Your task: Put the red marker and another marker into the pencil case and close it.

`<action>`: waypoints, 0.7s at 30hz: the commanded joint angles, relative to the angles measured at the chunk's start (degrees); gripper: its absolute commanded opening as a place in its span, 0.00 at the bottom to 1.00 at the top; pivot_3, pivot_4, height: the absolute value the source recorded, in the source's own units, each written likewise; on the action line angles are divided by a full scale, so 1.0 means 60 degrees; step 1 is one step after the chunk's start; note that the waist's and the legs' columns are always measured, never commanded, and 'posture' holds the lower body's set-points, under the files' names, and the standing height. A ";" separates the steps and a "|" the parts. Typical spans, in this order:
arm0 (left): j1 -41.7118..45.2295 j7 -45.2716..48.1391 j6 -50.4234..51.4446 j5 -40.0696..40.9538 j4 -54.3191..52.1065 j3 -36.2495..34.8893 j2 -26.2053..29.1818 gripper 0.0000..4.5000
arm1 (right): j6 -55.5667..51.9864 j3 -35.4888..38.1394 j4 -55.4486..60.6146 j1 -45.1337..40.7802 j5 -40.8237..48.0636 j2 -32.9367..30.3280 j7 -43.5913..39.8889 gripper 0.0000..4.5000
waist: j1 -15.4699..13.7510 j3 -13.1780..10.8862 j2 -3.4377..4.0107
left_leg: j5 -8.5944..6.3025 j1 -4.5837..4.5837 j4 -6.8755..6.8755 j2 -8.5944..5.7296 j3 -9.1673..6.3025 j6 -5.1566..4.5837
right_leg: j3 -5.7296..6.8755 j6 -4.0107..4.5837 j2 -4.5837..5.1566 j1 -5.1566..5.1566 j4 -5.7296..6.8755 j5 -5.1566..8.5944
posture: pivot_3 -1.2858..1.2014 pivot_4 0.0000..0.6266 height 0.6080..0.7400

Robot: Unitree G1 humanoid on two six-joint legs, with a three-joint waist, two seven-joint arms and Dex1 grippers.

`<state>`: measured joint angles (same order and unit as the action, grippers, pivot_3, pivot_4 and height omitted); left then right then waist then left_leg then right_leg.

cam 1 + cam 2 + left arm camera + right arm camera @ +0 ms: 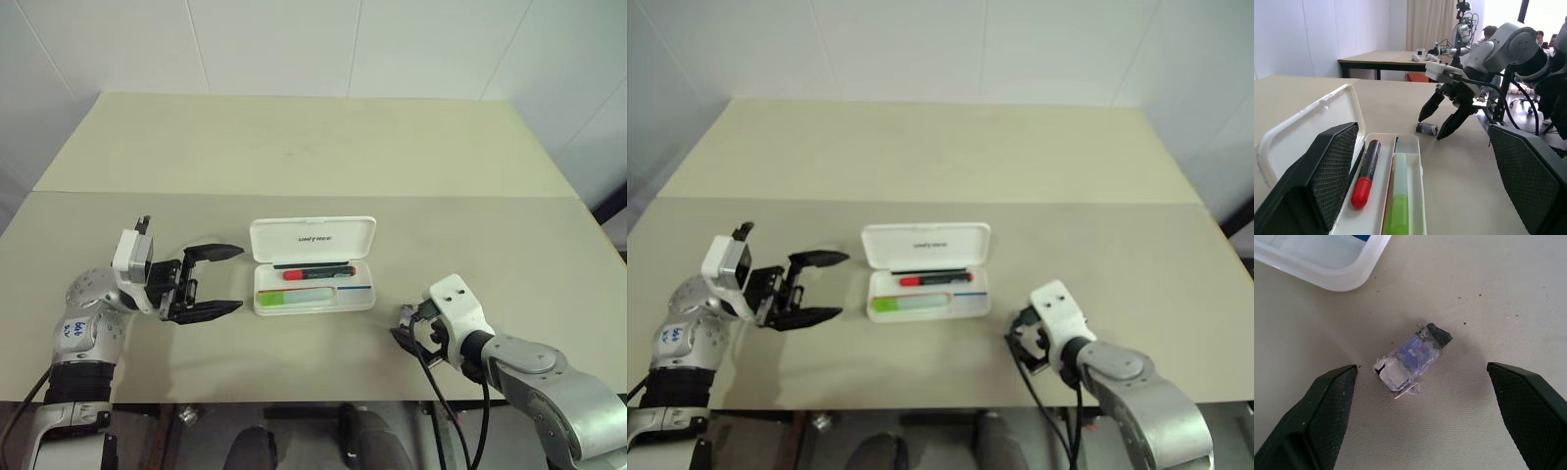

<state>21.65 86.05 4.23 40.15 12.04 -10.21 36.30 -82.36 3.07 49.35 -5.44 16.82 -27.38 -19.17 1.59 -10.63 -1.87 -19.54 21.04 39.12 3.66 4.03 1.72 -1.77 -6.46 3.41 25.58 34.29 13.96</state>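
Both markers lie in the open pencil case (313,279); our left gripper (211,282), jaws apart, should swing the lid (312,238) down evenly until it latches

Pencil case (313,241) mid-table (294,147), lid open; red marker (318,273) behind highlighter (294,298) inside; small wrapped piece (1410,357) right of case.

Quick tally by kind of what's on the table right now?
Markers: 2, the red marker and the green highlighter, both lying in the case
Pencil case: 1, lid open
Small grey wrapped piece: 1, on the table beside the case
Thin sticks: 2, one dark and one red-blue, both in the case
Total: 6
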 commanded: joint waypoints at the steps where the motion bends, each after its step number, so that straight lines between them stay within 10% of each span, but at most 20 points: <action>1: -0.0132 0.0630 -0.0094 0.0169 -0.0388 -0.0112 0.0036 1.00 | -0.0048 0.0272 -0.0363 -0.0088 -0.0173 0.0310 0.0424 1.00 | 0.0018 0.0007 -0.0011 | 0.0000 -0.0005 0.0000 0.0000 0.0000 0.0000 | -0.0001 0.0000 0.0000 -0.0006 0.0000 0.0000 | 0.52 0.24 1.00; 21: -0.0190 0.0434 -0.0113 0.0125 -0.0449 -0.0187 0.0051 1.00 | -0.1690 0.0246 -0.0883 -0.1040 -0.0318 0.1349 0.1775 1.00 | 0.0011 0.0049 -0.0072 | 0.0042 -0.0001 0.0000 -0.0002 0.0003 -0.0038 | -0.0003 0.0110 0.0003 -0.0017 -0.0067 -0.0060 | 0.52 0.24 1.00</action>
<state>20.45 86.02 4.21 40.16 11.14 -10.29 36.30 -91.12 4.87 45.04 -12.88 15.69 -18.03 -10.29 1.65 -10.33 -2.30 -19.28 21.04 39.12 3.65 4.05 1.49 -1.79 -5.80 3.43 25.48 33.87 13.60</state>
